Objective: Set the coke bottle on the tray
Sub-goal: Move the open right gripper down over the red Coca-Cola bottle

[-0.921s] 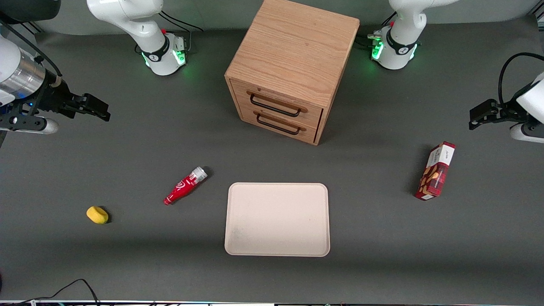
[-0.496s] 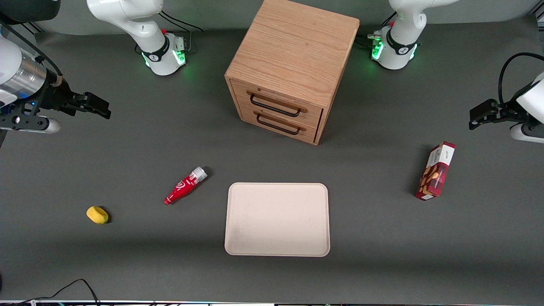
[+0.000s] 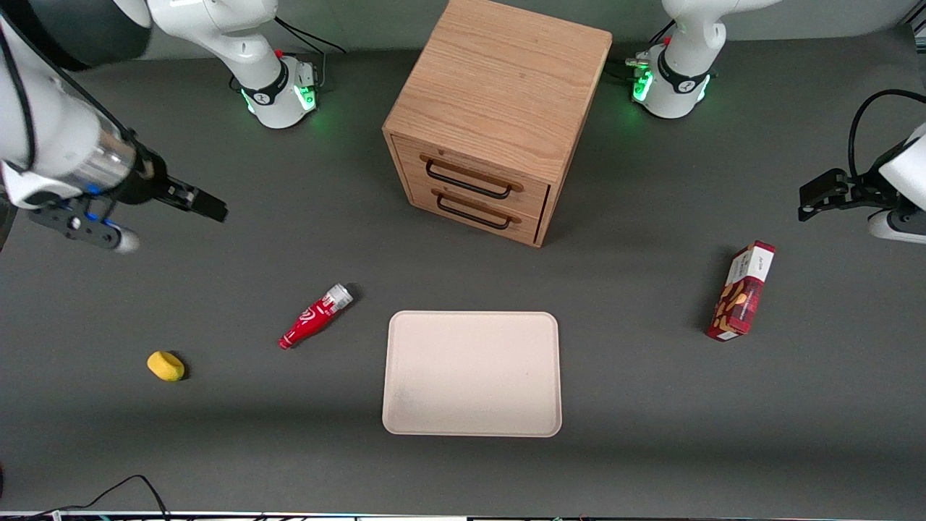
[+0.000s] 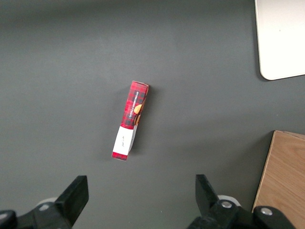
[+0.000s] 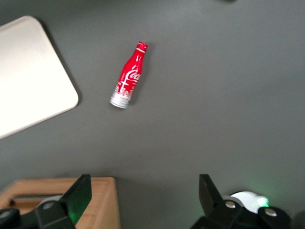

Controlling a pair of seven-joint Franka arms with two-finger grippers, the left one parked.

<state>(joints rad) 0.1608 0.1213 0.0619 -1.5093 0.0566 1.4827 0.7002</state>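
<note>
Movement is confined to the working arm: its black two-finger tool [image 3: 206, 205] has swung out from the working arm's end of the desk [image 3: 651, 449] toward the middle, fingers spread and holding nothing, so the reach has begun. The slim red coke bottle with its silver-grey base [image 3: 316, 316] lies untouched on its side beside the flat cream-beige tray [image 3: 472, 373], nearer the front camera than the tool and well apart from it.
</note>
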